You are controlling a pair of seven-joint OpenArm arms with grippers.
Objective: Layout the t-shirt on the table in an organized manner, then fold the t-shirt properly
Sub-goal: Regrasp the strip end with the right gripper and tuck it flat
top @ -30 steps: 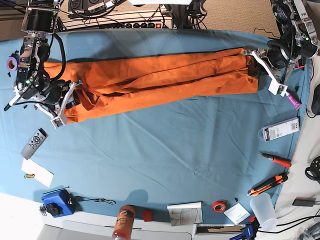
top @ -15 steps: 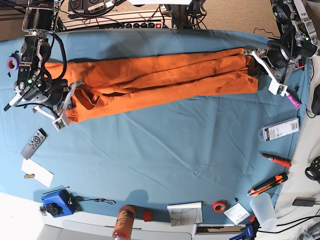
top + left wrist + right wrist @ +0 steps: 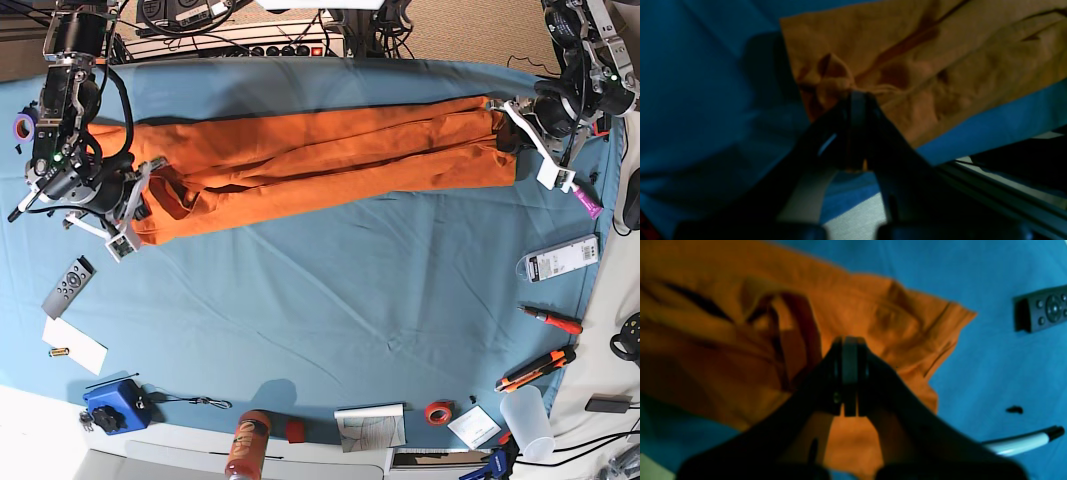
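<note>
We held the t-shirt (image 3: pixel 320 160) stretched mid-frame, left gripper (image 3: pixel 858 100) pinching cloth and right gripper (image 3: pixel 849 346) empty above it; overpulling risked a slipped hem.

t-shirt (image 3: pixel 320 160) stretched across table (image 3: pixel 350 300), remote (image 3: pixel 68 286) below its left end

Both wrist views are dim and blurred; the t-shirt (image 3: pixel 723 340) runs off their edges, and its folds show around the right hand (image 3: pixel 849 373).

A grey remote (image 3: pixel 68 286), screwdriver (image 3: pixel 552 320), red tape roll (image 3: pixel 437 412), and plastic cup (image 3: pixel 527 421).
</note>
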